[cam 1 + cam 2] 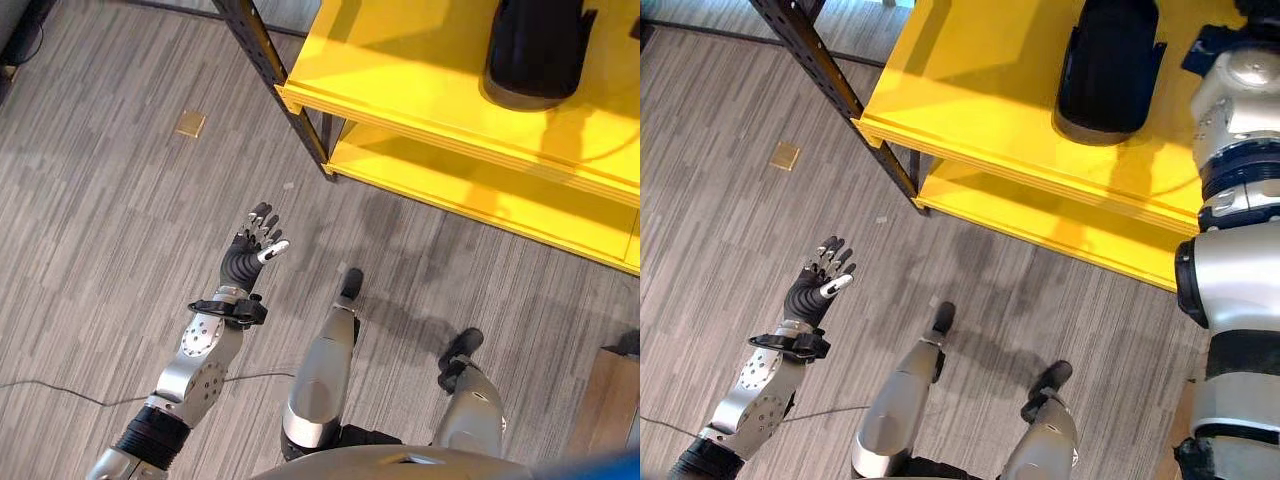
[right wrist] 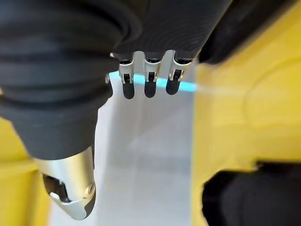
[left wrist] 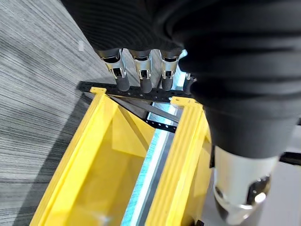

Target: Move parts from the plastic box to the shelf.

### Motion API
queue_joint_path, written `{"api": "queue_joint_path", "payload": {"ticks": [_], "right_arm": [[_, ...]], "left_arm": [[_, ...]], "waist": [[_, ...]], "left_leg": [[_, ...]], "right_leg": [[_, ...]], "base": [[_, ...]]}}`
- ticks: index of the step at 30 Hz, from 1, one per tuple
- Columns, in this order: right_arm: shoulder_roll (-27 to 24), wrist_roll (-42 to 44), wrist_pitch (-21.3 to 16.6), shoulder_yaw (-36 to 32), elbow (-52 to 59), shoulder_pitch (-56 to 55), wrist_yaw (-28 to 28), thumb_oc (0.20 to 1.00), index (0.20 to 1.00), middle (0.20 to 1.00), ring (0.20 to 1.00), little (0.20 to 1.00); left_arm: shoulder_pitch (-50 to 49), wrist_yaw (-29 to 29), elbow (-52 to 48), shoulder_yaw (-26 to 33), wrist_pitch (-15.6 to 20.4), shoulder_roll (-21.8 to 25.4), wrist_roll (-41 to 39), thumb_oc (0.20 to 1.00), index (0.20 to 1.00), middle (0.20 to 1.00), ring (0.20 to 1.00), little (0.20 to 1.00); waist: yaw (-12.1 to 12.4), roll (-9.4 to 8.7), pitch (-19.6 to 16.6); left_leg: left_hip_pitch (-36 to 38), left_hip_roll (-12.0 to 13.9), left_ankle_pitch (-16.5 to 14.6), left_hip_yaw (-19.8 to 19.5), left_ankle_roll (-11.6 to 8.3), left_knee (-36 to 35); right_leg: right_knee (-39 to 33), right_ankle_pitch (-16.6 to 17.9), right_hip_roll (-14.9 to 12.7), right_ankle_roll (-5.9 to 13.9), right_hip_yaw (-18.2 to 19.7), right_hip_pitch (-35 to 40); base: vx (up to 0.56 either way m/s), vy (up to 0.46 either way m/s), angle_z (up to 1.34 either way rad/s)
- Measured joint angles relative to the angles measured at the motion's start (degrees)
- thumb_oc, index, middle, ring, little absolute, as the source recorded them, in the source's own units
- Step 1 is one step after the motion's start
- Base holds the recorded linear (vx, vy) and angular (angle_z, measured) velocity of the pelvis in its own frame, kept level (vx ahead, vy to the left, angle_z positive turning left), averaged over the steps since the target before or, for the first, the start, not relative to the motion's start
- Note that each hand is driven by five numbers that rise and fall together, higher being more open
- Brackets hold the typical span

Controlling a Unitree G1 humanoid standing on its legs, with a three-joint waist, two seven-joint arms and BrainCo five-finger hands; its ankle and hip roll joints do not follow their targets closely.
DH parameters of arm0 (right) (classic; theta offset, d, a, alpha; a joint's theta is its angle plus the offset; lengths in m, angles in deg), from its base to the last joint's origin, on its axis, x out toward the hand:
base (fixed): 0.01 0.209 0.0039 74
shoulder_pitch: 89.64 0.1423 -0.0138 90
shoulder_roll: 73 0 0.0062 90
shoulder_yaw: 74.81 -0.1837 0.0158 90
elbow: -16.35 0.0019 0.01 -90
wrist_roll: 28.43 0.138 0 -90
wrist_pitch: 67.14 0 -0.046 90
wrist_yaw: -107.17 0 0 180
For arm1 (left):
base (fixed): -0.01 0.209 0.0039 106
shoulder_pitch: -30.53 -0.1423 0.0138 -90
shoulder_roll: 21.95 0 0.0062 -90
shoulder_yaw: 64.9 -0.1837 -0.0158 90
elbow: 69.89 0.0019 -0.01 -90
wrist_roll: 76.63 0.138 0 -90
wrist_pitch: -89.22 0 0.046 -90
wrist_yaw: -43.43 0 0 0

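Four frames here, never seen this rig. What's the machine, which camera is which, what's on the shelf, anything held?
It is a two-legged humanoid robot. The two wide pictures come from a stereo camera on its head, looking down; the two close ones sit on its wrists, looking along the fingers. The left hand hangs open over the grey floor, holding nothing. The right hand shows straight, relaxed fingers in its wrist view, also empty, close to the yellow shelf. At least two black parts already stand on the shelf's upper board.
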Motion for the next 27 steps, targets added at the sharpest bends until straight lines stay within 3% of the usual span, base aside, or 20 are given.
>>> {"api": "queue_joint_path", "payload": {"ticks": [6, 14, 19, 22, 25, 27], "right_arm": [[4.46, -4.07, -0.52, -0.8, 10.08, -8.96, -0.06, 1.0, 1.0, 1.0, 1.0, 1.0], [10.39, -10.73, -0.88, -3.74, 35.4, -32.61, -2.74, 1.0, 1.0, 1.0, 1.0, 1.0], [12.62, -11.49, -1.44, -7.58, 45.57, -45.05, -5.04, 1.0, 1.0, 1.0, 1.0, 1.0], [15.14, -11.61, -1.75, -10.93, 51.94, -53.48, -6.66, 1.0, 1.0, 1.0, 1.0, 1.0], [23.58, -11.42, -2.53, -13.79, 65.63, -72.92, -10.98, 1.0, 1.0, 1.0, 1.0, 1.0], [23.53, -10.59, -3.1, -12.88, 67.73, -76.84, -12.88, 1.0, 1.0, 1.0, 1.0, 1.0]], "left_arm": [[0.71, -0.22, 0.19, 0.69, 0.01, 0.35, 0.03, 1.0, 1.0, 1.0, 1.0, 1.0], [-0.32, -0.52, 1.94, 2.62, -0.12, 0.1, 0.23, 1.0, 1.0, 1.0, 1.0, 1.0], [-0.37, -1.54, 2.96, 2.98, -0.92, -0.57, 1.07, 1.0, 1.0, 1.0, 1.0, 1.0], [1.54, -1.58, 3.9, 3.15, -1.11, -2.9, 1.55, 1.0, 1.0, 1.0, 1.0, 1.0], [4.13, -1.6, 4.11, 3.09, -1.38, -6.4, 5.91, 1.0, 1.0, 1.0, 1.0, 1.0], [4.85, -1.41, 4.15, 4.78, -0.92, -7.78, 7.69, 1.0, 1.0, 1.0, 1.0, 1.0]], "waist": [[-1.84, -1.63, -1.5], [-5.36, -4.57, -4.36], [-6.26, -5.21, -5.15], [-8.04, -5.5, -5.7], [-11.12, -6.92, -8.18], [-12.38, -7.72, -10.04]], "left_leg": [[0.79, 0.5, -0.24, 1.27, 0.2, 0.13], [4.69, 2.5, -1.43, 3.85, -0.4, -0.8], [6.42, 3.62, -1.7, 5.32, -0.61, -1.6], [7.8, 4.5, -1.88, 5.94, -0.88, -2.13], [11.7, 5.65, -1.95, 7.42, -1.15, -5.26], [12.78, 6.14, -1.98, 8.61, -1.24, -6.45]], "right_leg": [[-3.61, 2.32, 0.99, 0.05, 0.35, 1.78], [-7.47, 3.5, 2.85, -0.29, 1.87, 4.72], [-7.6, 3.68, 3.72, -0.79, 3.47, 5.04], [-7.78, 3.74, 4.63, -0.97, 4.03, 5.66], [-8.25, 2.98, 5.49, -1.14, 4.93, 7.34], [-8.47, 2.56, 5.85, -1.12, 6.18, 7.18]], "base": [[-0.06, 0.015, -0.1], [0.0, -0.015, -0.19], [0.02, -0.021, -0.19], [0.05, -0.03, -0.15], [0.12, -0.045, -0.23], [0.05, -0.015, -0.37]]}}
